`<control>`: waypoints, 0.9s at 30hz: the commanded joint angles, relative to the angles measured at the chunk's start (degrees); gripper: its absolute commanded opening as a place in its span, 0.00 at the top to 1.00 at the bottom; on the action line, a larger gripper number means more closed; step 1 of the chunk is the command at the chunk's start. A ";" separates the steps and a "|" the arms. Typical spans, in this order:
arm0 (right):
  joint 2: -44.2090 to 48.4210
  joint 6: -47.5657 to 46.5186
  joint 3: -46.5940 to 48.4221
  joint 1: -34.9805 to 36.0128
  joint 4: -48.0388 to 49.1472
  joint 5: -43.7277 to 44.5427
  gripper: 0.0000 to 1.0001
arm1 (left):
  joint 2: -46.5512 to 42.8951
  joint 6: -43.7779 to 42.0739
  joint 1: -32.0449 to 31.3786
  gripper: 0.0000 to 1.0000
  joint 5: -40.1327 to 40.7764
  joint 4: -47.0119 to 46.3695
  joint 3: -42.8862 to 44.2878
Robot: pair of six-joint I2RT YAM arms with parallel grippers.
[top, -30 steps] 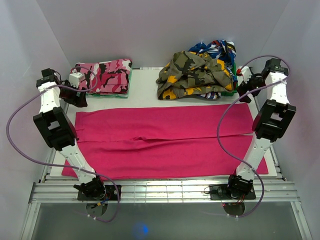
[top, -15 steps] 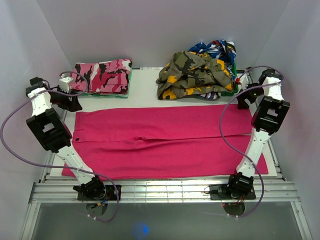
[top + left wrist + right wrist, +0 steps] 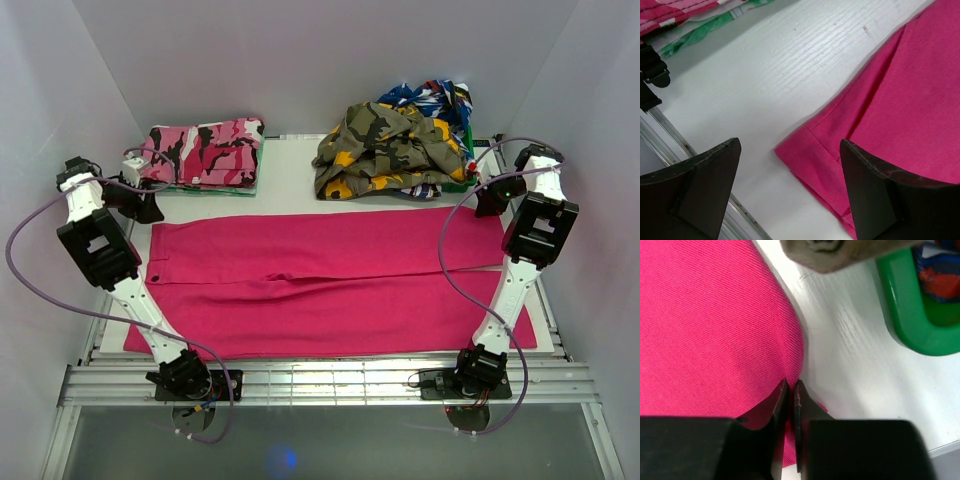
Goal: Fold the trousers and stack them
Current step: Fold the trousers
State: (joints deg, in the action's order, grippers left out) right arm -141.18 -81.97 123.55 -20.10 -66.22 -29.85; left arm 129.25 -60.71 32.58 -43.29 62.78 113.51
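Observation:
The magenta-pink trousers (image 3: pixel 320 280) lie spread flat across the table, legs side by side, waistband to the left. My left gripper (image 3: pixel 148 212) hovers at their far left corner. In the left wrist view it (image 3: pixel 789 145) is open wide, with the waistband corner of the trousers (image 3: pixel 900 100) lying between its fingers (image 3: pixel 705 175), untouched. My right gripper (image 3: pixel 490 205) is down at the far right corner. In the right wrist view it (image 3: pixel 791 385) is shut, pinching the edge of the trousers (image 3: pixel 715 315) into a small ridge.
A folded pink camouflage pair (image 3: pixel 208 152) sits on a stack at the back left. An olive-yellow camouflage garment (image 3: pixel 390 150) is heaped over a green basket (image 3: pixel 910 315) at the back right, close to my right gripper. A metal rail (image 3: pixel 670 140) runs along the table's left edge.
Both arms came lower over the trousers' far corners. The right gripper, open before, has closed on the fabric edge. The left gripper has stayed open.

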 commanded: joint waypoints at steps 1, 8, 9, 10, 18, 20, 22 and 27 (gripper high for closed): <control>-1.73 -1.96 -2.87 -0.12 -0.85 4.18 0.92 | 1.09 -4.50 -0.23 0.08 -2.85 2.16 4.78; -0.14 -2.31 -4.45 0.06 -0.41 4.09 0.92 | 3.29 -6.79 -2.08 0.09 -3.64 -0.64 4.00; -0.14 -2.40 -4.54 0.15 -0.41 4.09 0.92 | 3.90 -7.05 -2.43 0.09 -3.56 -0.65 4.08; 0.03 -2.40 -4.54 0.15 -0.41 4.01 0.92 | 4.16 -8.71 -2.69 0.11 -3.38 0.22 4.00; 1.26 -2.40 -5.60 0.32 -0.14 4.53 0.92 | 7.24 -22.69 -3.49 0.20 -2.78 13.06 4.70; 1.18 -2.23 -5.69 0.50 -0.05 4.53 0.92 | 8.47 -23.84 -3.49 0.25 -1.63 14.99 4.70; 1.18 -1.96 -5.86 0.58 0.30 4.53 0.92 | 9.87 -24.02 -3.40 0.26 -0.14 15.44 4.52; 1.17 -1.35 -5.86 0.94 0.74 4.36 0.92 | 12.69 -21.83 -3.49 0.53 3.38 14.04 4.79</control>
State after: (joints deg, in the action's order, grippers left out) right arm -139.02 -83.35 120.11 -19.59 -64.27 -29.02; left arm 138.98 -81.52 29.04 -43.83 74.76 117.91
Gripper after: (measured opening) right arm 0.089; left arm 0.554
